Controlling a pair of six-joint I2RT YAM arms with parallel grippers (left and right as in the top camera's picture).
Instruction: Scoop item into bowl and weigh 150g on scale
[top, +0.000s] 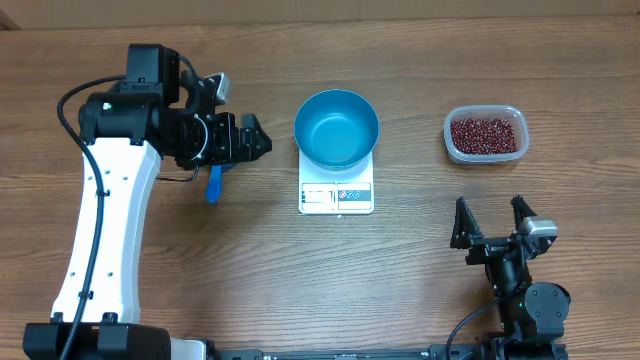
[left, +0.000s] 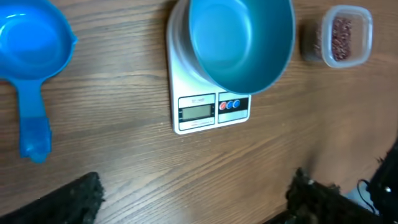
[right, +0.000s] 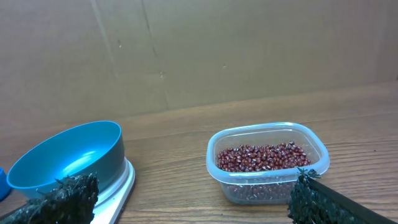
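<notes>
Smooth round bowl (top: 336, 128) on flat scale (top: 336, 195); both grippers (left (top: 243, 137), right (top: 491, 220)) spread wide, empty.

One bowl (top: 336, 128), one scale (top: 336, 196), one scoop (left: 30, 62), one tub (top: 485, 135).

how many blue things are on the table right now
2: a large round bright blue bowl on the white square scale, and a small blue plastic handled scoop lying left of the scale.

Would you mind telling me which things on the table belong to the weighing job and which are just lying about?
For the job: beans in their tub, bowl, scale, scoop.
Lying about: nothing I can see; the table holds only those things and both arms.
</notes>
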